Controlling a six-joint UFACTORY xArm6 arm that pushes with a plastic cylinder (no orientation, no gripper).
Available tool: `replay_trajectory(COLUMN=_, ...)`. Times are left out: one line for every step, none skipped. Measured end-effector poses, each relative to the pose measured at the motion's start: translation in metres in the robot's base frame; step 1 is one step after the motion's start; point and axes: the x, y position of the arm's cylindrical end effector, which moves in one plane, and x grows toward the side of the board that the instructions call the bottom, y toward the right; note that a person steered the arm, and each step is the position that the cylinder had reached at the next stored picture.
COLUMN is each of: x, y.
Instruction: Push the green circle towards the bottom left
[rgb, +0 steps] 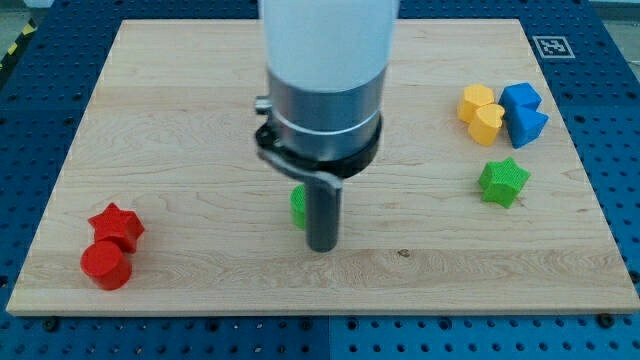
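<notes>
The green circle (298, 206) sits near the middle of the wooden board (180, 120), mostly hidden behind my rod; only its left edge shows. My tip (322, 247) rests on the board just to the right of the green circle and slightly below it, touching or nearly touching it. The arm's wide white and grey body hangs above and covers the board's top middle.
A red star (118, 226) and a red cylinder (105, 265) sit together at the bottom left. At the right are a green star (502, 181), a yellow hexagon (476, 101), a yellow heart (488, 124) and two blue blocks (523, 112).
</notes>
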Motion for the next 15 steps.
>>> replay_trajectory(x=0.0, y=0.008)
replay_trajectory(x=-0.004, y=0.04)
replay_trajectory(x=-0.026, y=0.04)
replay_trajectory(x=-0.04, y=0.04)
replay_trajectory(x=-0.046, y=0.025)
replay_trajectory(x=-0.042, y=-0.011)
replay_trajectory(x=-0.04, y=-0.027)
replay_trajectory(x=-0.037, y=-0.046)
replay_trajectory(x=-0.048, y=-0.079)
replay_trajectory(x=-0.051, y=-0.094)
replay_trajectory(x=-0.072, y=-0.109)
replay_trajectory(x=-0.082, y=-0.132)
replay_trajectory(x=-0.066, y=-0.136)
replay_trajectory(x=-0.065, y=-0.136)
replay_trajectory(x=-0.063, y=-0.136)
